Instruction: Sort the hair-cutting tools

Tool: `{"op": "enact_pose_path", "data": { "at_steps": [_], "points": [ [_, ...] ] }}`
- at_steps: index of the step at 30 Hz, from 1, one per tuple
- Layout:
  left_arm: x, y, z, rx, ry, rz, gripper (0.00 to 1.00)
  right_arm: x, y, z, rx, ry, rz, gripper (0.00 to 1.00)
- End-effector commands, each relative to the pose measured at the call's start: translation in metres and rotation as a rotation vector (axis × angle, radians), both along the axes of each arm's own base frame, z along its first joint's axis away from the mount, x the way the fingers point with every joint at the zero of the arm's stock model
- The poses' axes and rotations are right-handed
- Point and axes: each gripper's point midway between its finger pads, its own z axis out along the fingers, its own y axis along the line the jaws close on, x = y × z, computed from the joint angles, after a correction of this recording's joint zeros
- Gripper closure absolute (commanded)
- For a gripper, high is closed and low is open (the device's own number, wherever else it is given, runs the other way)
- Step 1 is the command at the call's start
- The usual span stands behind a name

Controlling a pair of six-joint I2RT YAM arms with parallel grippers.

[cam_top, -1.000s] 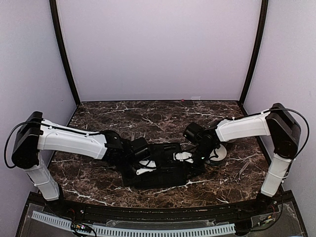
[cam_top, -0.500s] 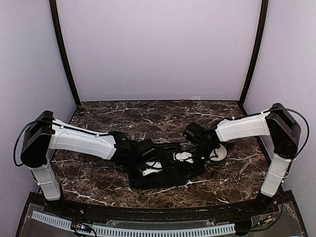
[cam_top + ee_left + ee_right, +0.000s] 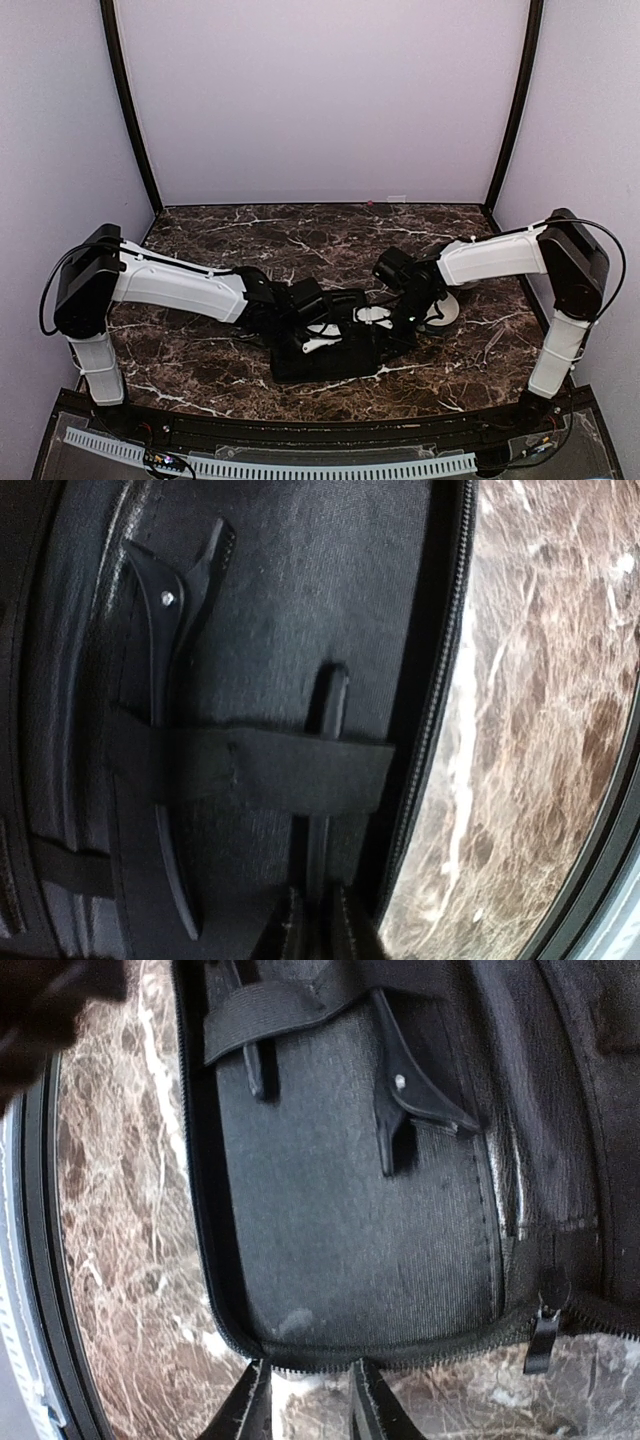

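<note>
- Top view: the flat black zip case (image 3: 335, 365) lies open on the dark marble table (image 3: 200, 245), between both arms. The left gripper (image 3: 328, 340) reaches over it from the left and the right gripper (image 3: 378, 320) sits at its right end. A round white bowl (image 3: 447, 310) shows just behind the right wrist. I can't make out either pincer's opening from here.
- Left wrist view: a slim dark comb-like piece (image 3: 328, 705) sits under the black elastic strap (image 3: 270, 770) inside the case, and a black hinged hair clip (image 3: 165, 660) is tucked under the same strap beside it. My left fingertips (image 3: 287, 930) flank the slim piece's tail with only a narrow gap. I can't tell whether they pinch it or have let go.
- Right wrist view: the right pincer's jaws stand partly apart at the case's zipped rim, with bare marble between them. Nothing is clearly clamped. I think it is there to steady the case.
- Step in hand, as I judge it: stowing the slim piece under the strap. Next I should open the left pincer fully and back straight off along the piece, so it doesn't drag out.
- Against the earlier top frame, the left arm has reached further right, the case's left end has shifted right with it, and the right arm looks unmoved.
</note>
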Motion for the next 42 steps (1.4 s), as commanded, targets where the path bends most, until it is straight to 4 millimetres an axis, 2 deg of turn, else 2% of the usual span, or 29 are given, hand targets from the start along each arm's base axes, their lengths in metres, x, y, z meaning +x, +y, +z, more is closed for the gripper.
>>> {"op": "enact_pose_path", "data": {
  "at_steps": [1,6,10,13,16,21,25,33,42],
  "points": [
    [0.023,-0.042,0.023,-0.181,-0.075,0.061,0.79,-0.006,0.007,0.001,0.017,0.026,0.024,0.73],
    [0.03,-0.024,0.048,-0.187,-0.152,0.124,0.74,-0.007,0.007,0.001,0.017,0.026,0.027,0.73],
    [0.024,-0.01,0.081,-0.256,-0.171,0.16,0.72,-0.007,0.007,0.001,0.019,0.024,0.028,0.73],
    [0.016,0.005,0.09,-0.287,-0.169,0.188,0.71,-0.007,0.007,0.002,0.023,0.022,0.027,0.73],
    [0.007,0.019,0.084,-0.283,-0.142,0.207,0.71,-0.007,0.007,0.001,0.022,0.023,0.028,0.73],
    [-0.015,0.032,0.056,-0.195,-0.001,0.237,0.82,-0.006,0.007,0.002,0.019,0.024,0.027,0.73],
    [-0.02,0.042,0.037,-0.123,0.044,0.283,0.86,-0.005,0.008,0.002,0.018,0.022,0.027,0.73],
    [-0.024,0.036,0.022,-0.115,0.089,0.29,0.84,-0.006,0.006,0.001,0.011,0.016,0.027,0.73],
    [-0.032,0.035,0.009,-0.082,0.142,0.28,0.88,-0.006,0.003,0.001,0.004,0.011,0.025,0.73]
  ]
}}
